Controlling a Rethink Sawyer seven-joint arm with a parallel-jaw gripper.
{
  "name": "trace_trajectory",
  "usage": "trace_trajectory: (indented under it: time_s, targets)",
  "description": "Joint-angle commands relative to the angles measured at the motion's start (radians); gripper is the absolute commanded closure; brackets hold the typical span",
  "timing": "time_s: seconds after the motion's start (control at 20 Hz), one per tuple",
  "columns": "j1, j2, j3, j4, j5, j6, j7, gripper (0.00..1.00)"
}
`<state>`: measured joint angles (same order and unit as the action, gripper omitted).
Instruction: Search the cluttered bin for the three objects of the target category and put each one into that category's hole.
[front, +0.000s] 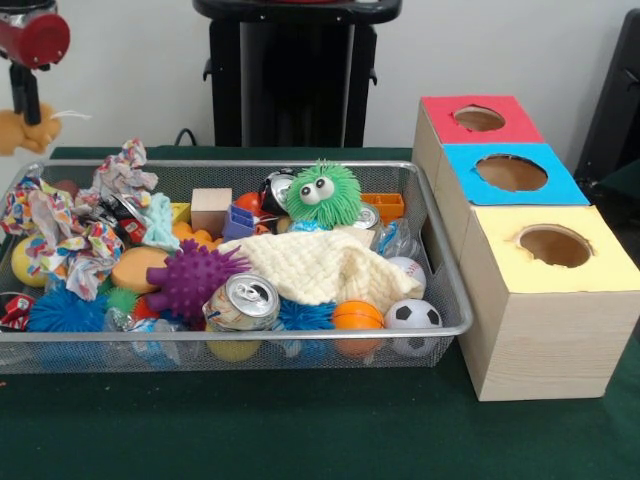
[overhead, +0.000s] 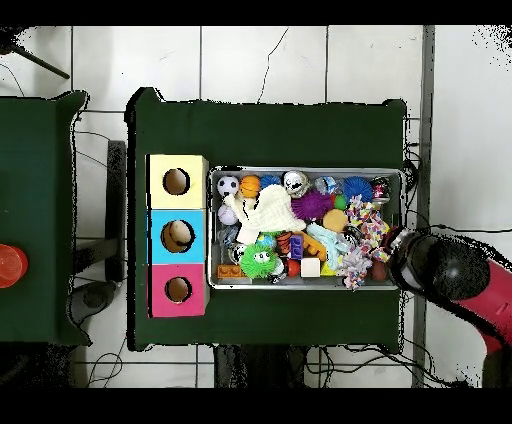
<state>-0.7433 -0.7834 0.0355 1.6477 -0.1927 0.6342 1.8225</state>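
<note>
My gripper (front: 24, 110) hangs at the far left, above and just outside the left end of the wire bin (front: 445, 275). It is shut on a tan plush toy (front: 22, 130) that dangles clear of the clutter. From overhead only the red and black arm (overhead: 445, 265) shows, over the bin's right end (overhead: 404, 230); the gripper is hidden beneath it. Three hole boxes stand in a row beside the bin: red (front: 440, 108), blue (front: 560, 185) and yellow (front: 610, 265). Something tan lies in the blue box's hole (overhead: 178, 236).
The bin holds a green fuzzy toy with eyes (front: 322, 193), a purple spiky ball (front: 190, 278), a soda can (front: 243, 302), a cream knitted cloth (front: 320, 265), a soccer ball (front: 412, 316), a wooden block (front: 211, 208) and colourful crumpled paper (front: 60, 240).
</note>
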Motion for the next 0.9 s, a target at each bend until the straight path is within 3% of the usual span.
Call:
trace_trajectory:
  time_s: [0.05,0.55,0.9]
  targets:
    - [-0.047,0.046,0.186,-0.086,-0.086,0.119,-0.310,1.00]
    - [-0.093,0.060,0.255,-0.110,-0.135,0.145,-0.297,1.00]
    - [-0.096,0.017,0.265,-0.010,-0.157,0.083,-0.216,1.00]
